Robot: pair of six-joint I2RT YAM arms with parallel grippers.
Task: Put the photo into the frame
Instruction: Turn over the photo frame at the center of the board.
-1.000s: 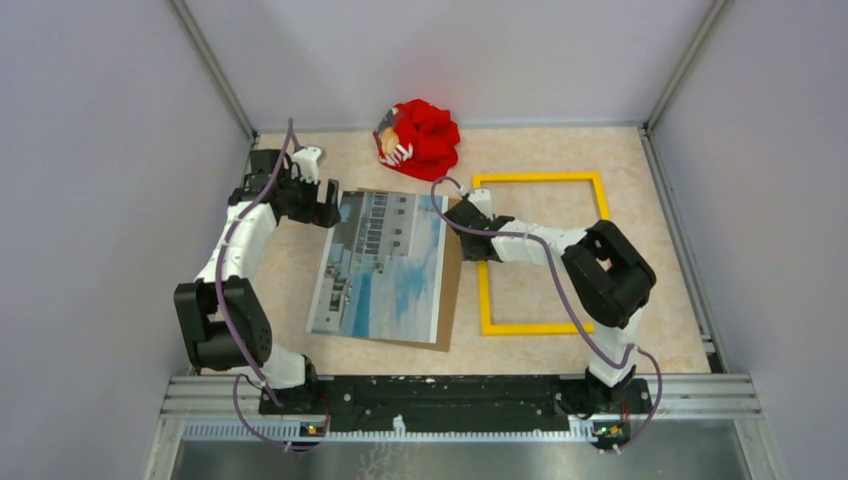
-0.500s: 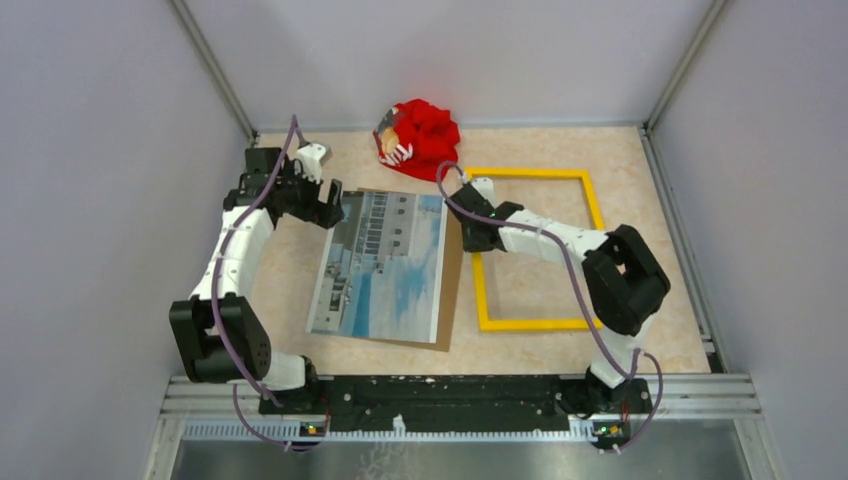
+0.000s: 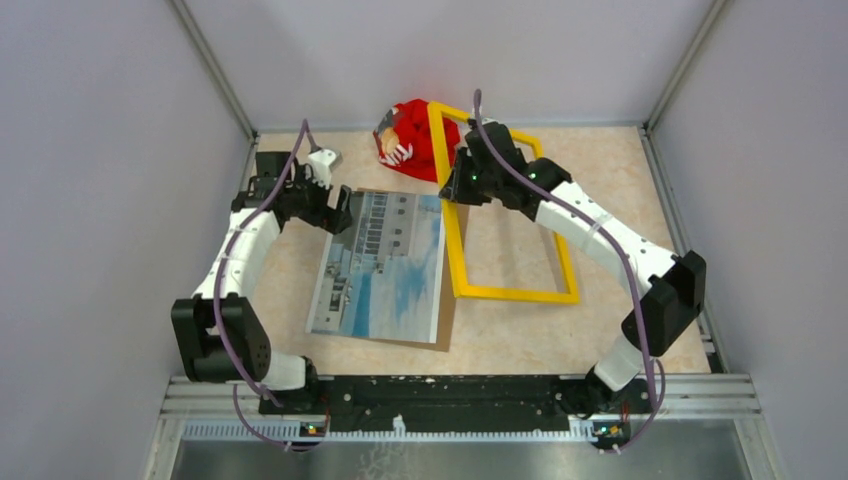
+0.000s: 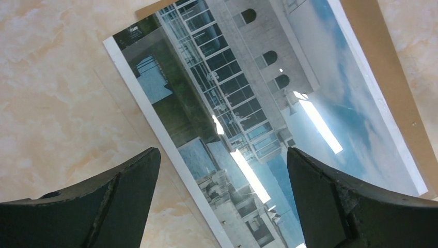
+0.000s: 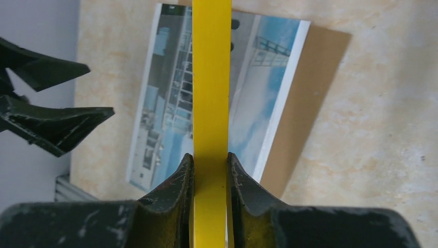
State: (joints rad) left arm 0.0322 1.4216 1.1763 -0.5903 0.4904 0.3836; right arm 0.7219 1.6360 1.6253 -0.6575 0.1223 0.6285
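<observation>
While I am watching from above, the large rectangular print of a pale building under blue cloudy sky (image 3: 385,268) is lying flat on a plain brown backing board (image 4: 385,67). Both are sitting left of the middle of the beige marbled desk (image 3: 620,180), with the print's near end close to the desk's near edge. A strip of board is showing along the print's right side.

Further back, my left gripper (image 4: 222,196) is hovering over the print's far left corner. Its black fingers (image 4: 124,196) are spread wide and gripping nothing.

To the right, the thin bright-yellow rectangular picture frame (image 3: 515,293) is being held up at a tilt. Its near rail is sitting right of the board, and its left rail is crossing over the board's right edge. I cannot tell whether the near rail is touching the desk.

My right gripper (image 5: 209,181) is pinching that left rail near its middle, with both fingers pressing tight against the yellow strip.

At the desk's far edge a red crumpled soft bundle (image 3: 425,135) is lying, and the frame's far left corner is showing in front of it.
</observation>
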